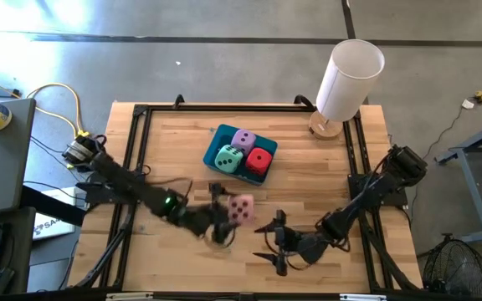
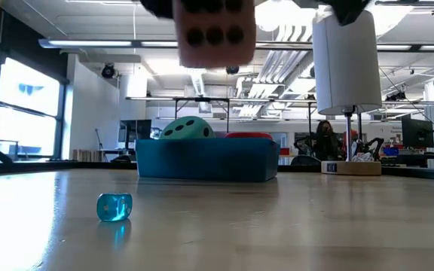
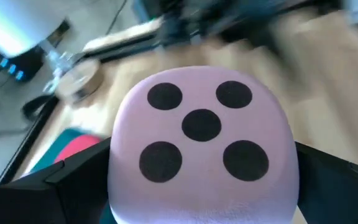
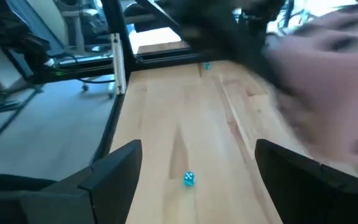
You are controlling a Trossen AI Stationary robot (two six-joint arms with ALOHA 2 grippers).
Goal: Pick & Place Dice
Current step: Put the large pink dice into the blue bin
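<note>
The pink die [image 1: 241,209] sits in my left gripper [image 1: 231,214] near the table's middle, lifted clear; the low view shows the pink die [image 2: 213,34] high above the wood. The lilac die [image 1: 243,140], mint green die [image 1: 228,157] and red die [image 1: 259,160] lie in the teal tray [image 1: 218,134]. My right gripper [image 1: 276,242] hovers open near the table's near edge, right of the pink die, touching nothing. In the right wrist view its fingers stand apart above a small clear teal die [image 4: 189,180] on the table. My left gripper is wide open around the pink die [image 3: 201,149], which sits between the two fingers [image 3: 73,186] on two opposite side faces, the five-pip face toward the wrist camera. The die is lifted clear of the table; the low view shows only air beneath it.
A white cylinder on a round wooden base [image 1: 347,79] stands at the table's far right corner. A small clear teal die [image 2: 114,207] rests on the wood near the near edge. Black frame rails [image 1: 141,150] run along the table's sides. Bare wood lies left of the tray.
</note>
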